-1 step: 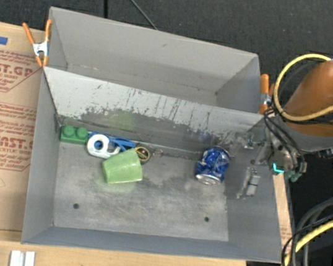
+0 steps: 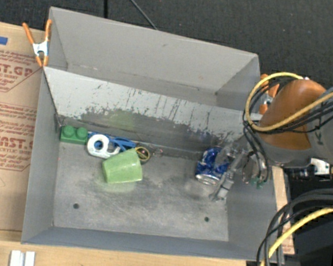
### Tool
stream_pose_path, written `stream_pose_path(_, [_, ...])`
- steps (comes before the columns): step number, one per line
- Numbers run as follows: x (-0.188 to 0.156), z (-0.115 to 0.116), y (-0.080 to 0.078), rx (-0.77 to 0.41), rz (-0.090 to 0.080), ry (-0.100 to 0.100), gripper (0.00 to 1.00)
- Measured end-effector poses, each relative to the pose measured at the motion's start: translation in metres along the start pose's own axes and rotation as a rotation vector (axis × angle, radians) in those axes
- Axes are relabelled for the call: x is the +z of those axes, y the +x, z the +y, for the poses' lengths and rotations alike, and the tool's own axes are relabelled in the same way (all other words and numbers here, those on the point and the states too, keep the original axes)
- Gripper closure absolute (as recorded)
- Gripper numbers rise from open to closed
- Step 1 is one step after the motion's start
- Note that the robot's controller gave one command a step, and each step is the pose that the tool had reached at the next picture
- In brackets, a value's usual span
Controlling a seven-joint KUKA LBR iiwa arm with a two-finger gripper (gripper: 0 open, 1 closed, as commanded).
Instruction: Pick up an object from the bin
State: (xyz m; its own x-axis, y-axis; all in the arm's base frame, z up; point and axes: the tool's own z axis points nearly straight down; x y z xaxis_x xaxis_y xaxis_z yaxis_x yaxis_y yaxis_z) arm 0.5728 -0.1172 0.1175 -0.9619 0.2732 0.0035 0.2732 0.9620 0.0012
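Note:
My gripper (image 2: 221, 183) hangs low at the right side of the bin floor, close to the right wall. A crumpled blue and silver wrapper (image 2: 209, 166) lies right beside its fingers, on their left, touching or nearly touching them. Whether the wrapper is between the fingers I cannot make out. Further left a pale green cup (image 2: 122, 169) lies on its side on the floor.
Along the back wall at the left lie a green toy brick (image 2: 73, 134), a blue and white tape dispenser (image 2: 106, 145) and a small brass ring (image 2: 142, 153). The arm with its orange cover and yellow cables reaches over the right rim.

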Motion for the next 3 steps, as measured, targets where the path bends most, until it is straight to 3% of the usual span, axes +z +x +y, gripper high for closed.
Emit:
stream_pose_path(1, [0.042, 0.021, -0.019, 0.101, -0.013, -0.006, 0.0])
stream_pose_path(2, [0.04, 0.024, -0.02, 0.098, -0.012, -0.01, 1.0])
stream_pose_path(3, [-0.089, 0.032, 0.036, 0.086, -0.011, -0.002, 1.0])
